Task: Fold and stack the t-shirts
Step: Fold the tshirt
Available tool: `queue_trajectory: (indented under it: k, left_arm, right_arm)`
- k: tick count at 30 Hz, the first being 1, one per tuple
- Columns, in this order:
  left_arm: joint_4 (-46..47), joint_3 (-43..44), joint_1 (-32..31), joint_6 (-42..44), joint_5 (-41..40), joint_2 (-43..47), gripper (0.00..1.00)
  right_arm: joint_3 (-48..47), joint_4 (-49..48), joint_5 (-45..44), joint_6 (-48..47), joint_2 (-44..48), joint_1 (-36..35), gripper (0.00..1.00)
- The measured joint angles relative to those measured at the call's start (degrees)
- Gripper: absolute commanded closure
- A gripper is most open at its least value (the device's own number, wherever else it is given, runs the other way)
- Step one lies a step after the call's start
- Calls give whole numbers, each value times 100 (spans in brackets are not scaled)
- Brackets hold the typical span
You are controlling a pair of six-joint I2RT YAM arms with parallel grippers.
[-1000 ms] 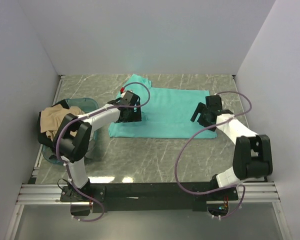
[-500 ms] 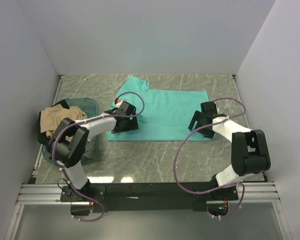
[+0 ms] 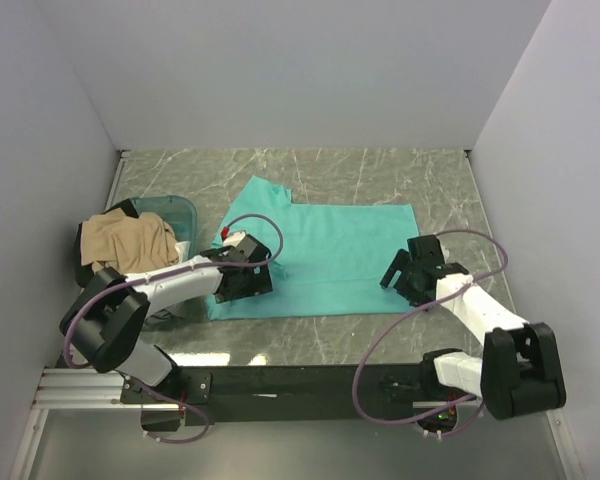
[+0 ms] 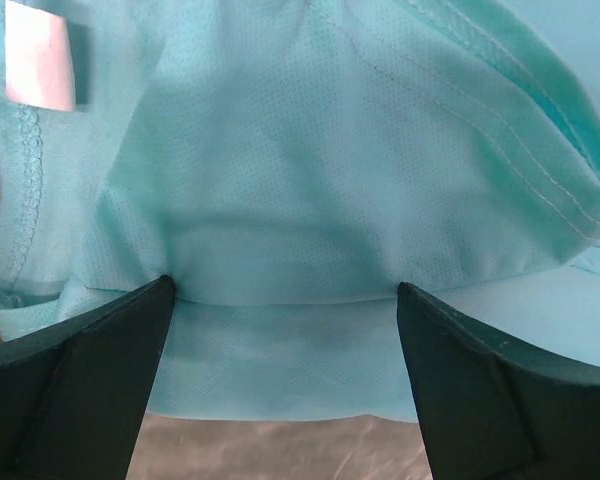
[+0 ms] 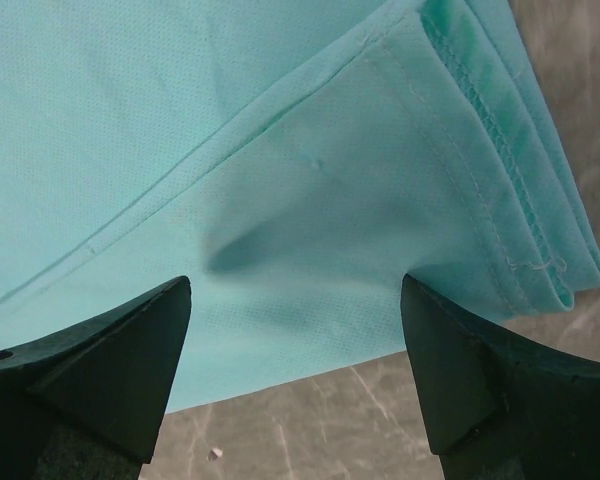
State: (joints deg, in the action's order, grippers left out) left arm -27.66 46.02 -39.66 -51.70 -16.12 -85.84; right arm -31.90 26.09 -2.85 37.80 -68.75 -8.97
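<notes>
The teal t-shirt (image 3: 325,255) lies flat and folded on the marble table, one sleeve (image 3: 265,190) pointing to the far left. My left gripper (image 3: 242,283) is on its near left corner, and my right gripper (image 3: 405,275) is on its near right corner. In the left wrist view the open left gripper (image 4: 283,300) presses both fingertips onto the teal cloth (image 4: 310,180), near the white label (image 4: 40,65). In the right wrist view the open right gripper (image 5: 295,290) presses onto the hemmed corner (image 5: 480,150). Nothing is clamped between the jaws.
A translucent bluish tub (image 3: 178,212) stands at the left with the tan shirt (image 3: 125,240) heaped in it and dark cloth (image 3: 84,262) under that. Grey walls close in the left, back and right. Bare marble (image 3: 320,335) lies between the shirt and the arm bases.
Both grippers have moved toward the near edge, and the teal shirt has slid with them, away from the back wall. The right arm has drawn in.
</notes>
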Motion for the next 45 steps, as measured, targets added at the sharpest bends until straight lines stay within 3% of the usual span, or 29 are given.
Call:
queue_trajectory:
  k: [9, 16, 23, 32, 37, 45]
  left_arm:
    - [-970, -175, -496, -450, -195, 713, 1]
    - [-1178, 1462, -245, -188, -743, 490, 1]
    - [-922, 3901, 787, 437, -1025, -1043, 1]
    - [-1226, 7484, 1464, 918, -918, -4017, 1]
    - [-1250, 7969, 1644, 1034, -772, -4896, 3]
    - [-1248, 8207, 1725, 1047, -638, -5469, 27]
  right_arm:
    - [262, 649, 90, 304, 1141, -57, 8]
    - [-728, 697, -37, 101, 1394, -66, 8]
    - [-1211, 264, -81, -149, 1139, -66, 8]
    - [-1213, 133, -326, -448, 601, -63, 8]
    - [-1233, 4, -319, -544, 356, -63, 8]
    - [-1246, -17, -315, -616, -44, -42, 8]
